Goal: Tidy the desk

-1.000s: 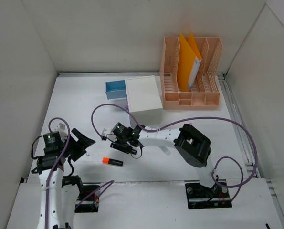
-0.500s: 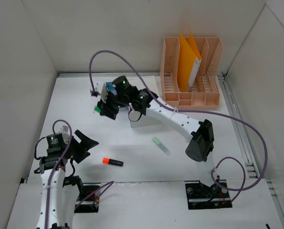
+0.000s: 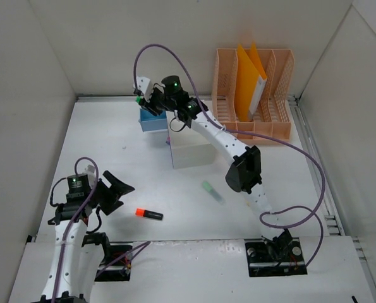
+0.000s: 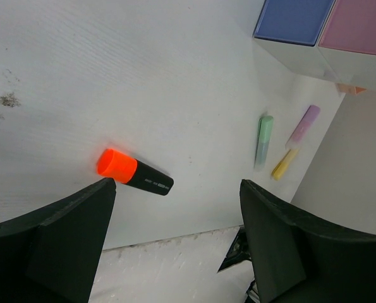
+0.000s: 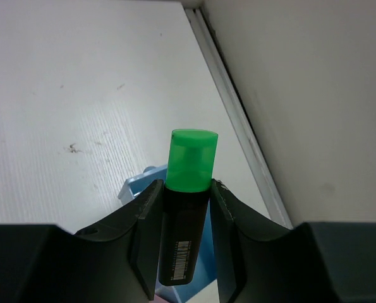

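The desk (image 3: 112, 158) is a white tabletop between white walls. My right gripper (image 3: 143, 95) is shut on a black highlighter with a green cap (image 5: 188, 208) and holds it in the air above the far end of the blue box (image 3: 153, 120); the box's corner shows below the fingers in the right wrist view (image 5: 139, 185). My left gripper (image 3: 121, 189) is open and empty, just left of a black highlighter with an orange cap (image 3: 148, 214), which lies on the desk and also shows in the left wrist view (image 4: 134, 175).
A white box (image 3: 191, 142) stands beside the blue one. A peach organizer (image 3: 254, 120) with an orange folder (image 3: 249, 79) stands at the back right. A pale green highlighter (image 3: 213, 191) lies mid-desk; purple (image 4: 303, 125) and yellow (image 4: 284, 163) ones lie beyond it.
My right arm has lifted the green-capped highlighter from mid-desk and carried it back to above the blue box. The pale green highlighter has come into view. My left arm has barely shifted.
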Available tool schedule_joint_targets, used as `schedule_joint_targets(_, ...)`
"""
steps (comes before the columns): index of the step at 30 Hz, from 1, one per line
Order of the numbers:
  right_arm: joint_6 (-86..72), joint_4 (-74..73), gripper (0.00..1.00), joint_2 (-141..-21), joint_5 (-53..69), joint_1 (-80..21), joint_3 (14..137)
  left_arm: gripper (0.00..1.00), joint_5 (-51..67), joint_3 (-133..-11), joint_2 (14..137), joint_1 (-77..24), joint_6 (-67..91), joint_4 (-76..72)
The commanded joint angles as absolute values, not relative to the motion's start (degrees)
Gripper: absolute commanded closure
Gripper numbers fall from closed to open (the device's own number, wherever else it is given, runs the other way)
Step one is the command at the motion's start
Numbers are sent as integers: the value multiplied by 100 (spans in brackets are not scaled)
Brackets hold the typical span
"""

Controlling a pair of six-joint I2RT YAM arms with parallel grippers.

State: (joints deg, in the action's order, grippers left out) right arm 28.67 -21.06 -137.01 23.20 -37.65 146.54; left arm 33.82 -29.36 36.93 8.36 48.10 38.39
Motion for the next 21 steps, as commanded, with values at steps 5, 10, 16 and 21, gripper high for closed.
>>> schedule_joint_targets(5,3155,-826,100,-13755,2004,-3735,14432,25,3182,-3067,3674,598,5036,3639)
schedule_joint_targets(10,3348,-730,100,-13799,1661,-3727,14186,24,3103,-3041,3577,536,5115,3665)
schedule_joint_targets(16,3507,-659,100,-13825,1652,-3665,14001,24,3067,-3041,3559,483,5159,3700)
schedule_joint_targets(21,3577,-624,80,-13922,1547,-3674,14027,24,3024,-3111,3560,370,5176,3823)
